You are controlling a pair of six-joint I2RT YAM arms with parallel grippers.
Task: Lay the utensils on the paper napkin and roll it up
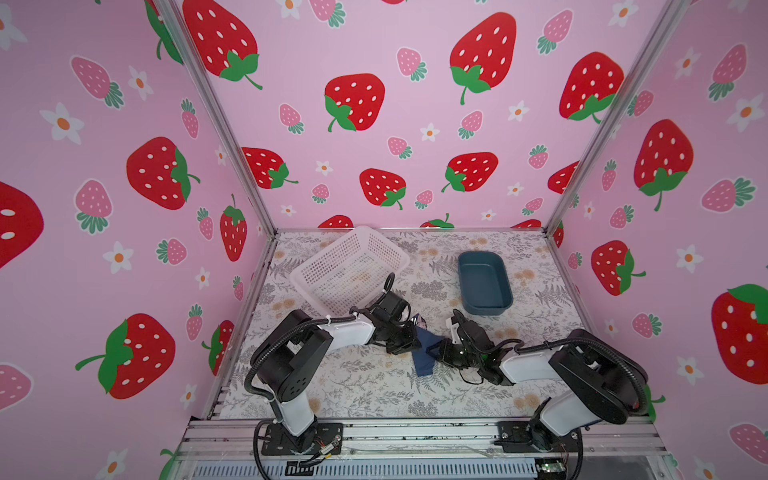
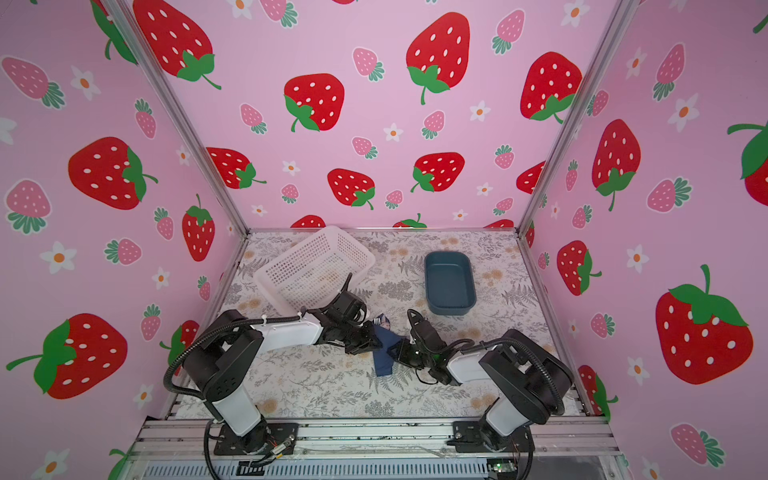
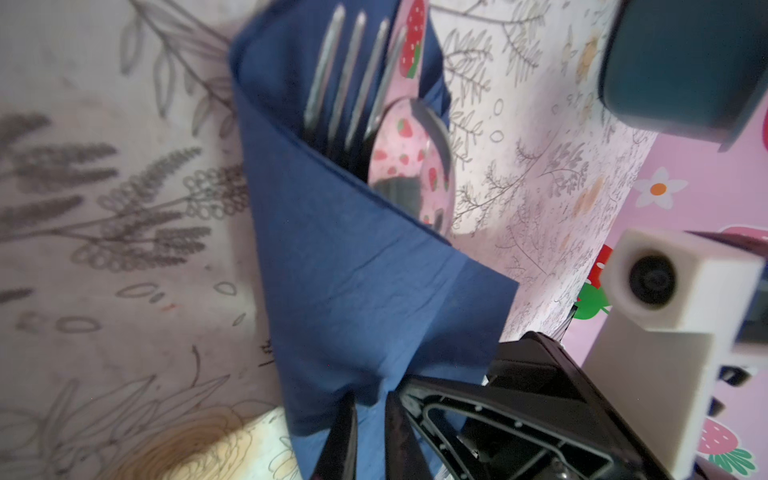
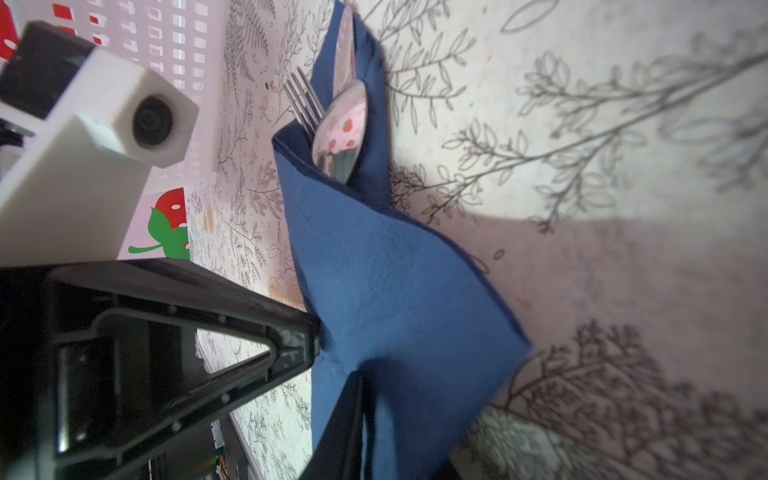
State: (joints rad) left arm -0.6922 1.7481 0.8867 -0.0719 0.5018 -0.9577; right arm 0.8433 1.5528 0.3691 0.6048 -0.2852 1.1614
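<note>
The dark blue paper napkin lies between both grippers, folded over the utensils. Fork tines, the spoon bowl and a flat shiny knife blade stick out of its far end; their handles are hidden inside. My left gripper is shut on the napkin's left edge, with paper pinched between its black fingers. My right gripper is shut on a raised corner of the napkin from the opposite side. One finger shows, the other is under the paper.
A white mesh basket stands tilted at the back left, close behind the left arm. A teal tray sits at the back right. Strawberry-print walls enclose the floral table on three sides.
</note>
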